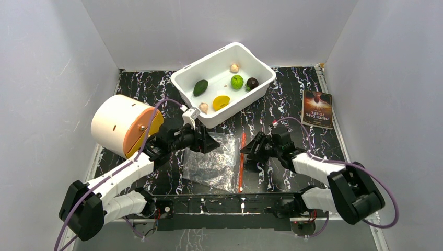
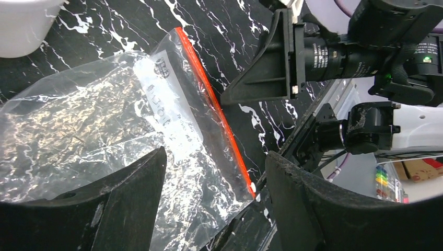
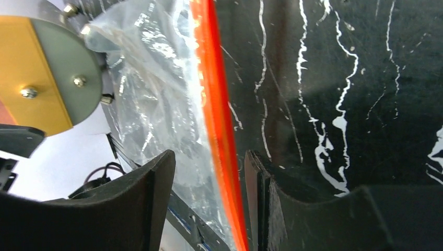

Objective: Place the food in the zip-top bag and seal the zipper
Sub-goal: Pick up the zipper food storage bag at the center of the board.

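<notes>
The clear zip-top bag [image 1: 211,162] lies flat and empty on the black marbled table [image 1: 282,104], its red-orange zipper [image 1: 242,162] running along its right edge. The left gripper [image 1: 211,142] hangs over the bag's far left corner. In the left wrist view its fingers [image 2: 130,193] stand well apart, with crinkled plastic and the white label patch [image 2: 167,104] showing below the gap. The right gripper [image 1: 246,151] sits at the bag's right edge. Its fingers [image 3: 146,198] are parted and straddle the zipper strip, which runs between them, though the close angle leaves it unclear whether either pad touches it. Just beyond the bag stands a white tub [image 1: 245,102] holding all the food: a dark green avocado [image 1: 200,87], a lime [image 1: 237,81], a purple-brown fruit [image 1: 252,82], a mango piece [image 1: 221,102] and two garlic bulbs [image 1: 234,68]. A cream and orange drum [image 1: 123,125] sits to the bag's far left, and a book [image 1: 317,109] to its far right.
</notes>
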{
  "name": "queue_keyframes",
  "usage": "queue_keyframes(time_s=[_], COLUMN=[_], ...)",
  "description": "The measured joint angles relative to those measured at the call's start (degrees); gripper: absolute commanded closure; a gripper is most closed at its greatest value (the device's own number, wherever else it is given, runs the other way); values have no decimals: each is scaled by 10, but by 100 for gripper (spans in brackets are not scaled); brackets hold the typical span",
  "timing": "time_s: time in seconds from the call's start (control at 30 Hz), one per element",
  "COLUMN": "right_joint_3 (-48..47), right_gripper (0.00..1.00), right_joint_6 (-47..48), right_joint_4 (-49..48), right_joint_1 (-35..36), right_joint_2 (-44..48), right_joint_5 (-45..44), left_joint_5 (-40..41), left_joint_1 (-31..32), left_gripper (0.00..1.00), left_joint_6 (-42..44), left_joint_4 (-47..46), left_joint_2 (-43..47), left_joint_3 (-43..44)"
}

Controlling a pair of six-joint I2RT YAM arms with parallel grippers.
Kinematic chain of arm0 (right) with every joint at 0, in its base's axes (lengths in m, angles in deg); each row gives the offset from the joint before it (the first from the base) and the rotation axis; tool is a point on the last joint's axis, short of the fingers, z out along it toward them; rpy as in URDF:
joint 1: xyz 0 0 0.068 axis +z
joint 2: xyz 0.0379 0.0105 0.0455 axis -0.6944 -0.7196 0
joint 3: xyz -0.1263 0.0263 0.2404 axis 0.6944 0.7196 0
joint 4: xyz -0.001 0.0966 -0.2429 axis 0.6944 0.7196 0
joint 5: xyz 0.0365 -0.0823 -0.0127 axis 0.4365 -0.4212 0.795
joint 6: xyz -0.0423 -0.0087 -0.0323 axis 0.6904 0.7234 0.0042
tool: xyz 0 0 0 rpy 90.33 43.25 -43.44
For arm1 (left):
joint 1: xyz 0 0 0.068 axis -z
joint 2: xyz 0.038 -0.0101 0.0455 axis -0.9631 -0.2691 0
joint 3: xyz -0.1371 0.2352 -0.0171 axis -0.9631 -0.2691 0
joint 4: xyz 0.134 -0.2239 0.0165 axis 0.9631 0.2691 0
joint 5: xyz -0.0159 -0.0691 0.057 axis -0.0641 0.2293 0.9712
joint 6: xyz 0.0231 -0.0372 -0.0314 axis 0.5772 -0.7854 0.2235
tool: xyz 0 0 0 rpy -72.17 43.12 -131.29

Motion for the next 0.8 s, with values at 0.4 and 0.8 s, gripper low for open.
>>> queue_keyframes(time_s=[0.4,0.8], right_joint_3=[1,-21], right_gripper=[69,100], right_joint_6=[4,-24], right_joint_4=[-77,-111], right_joint_1=[9,38], right_joint_2=[-86,-119], right_joint_5=[44,53], left_joint_5=[16,29], left_joint_1=[13,26], left_gripper=[35,38], left_joint_6=[34,47], left_joint_4=[23,37], left_joint_2=[0,8], left_joint_3=[3,2])
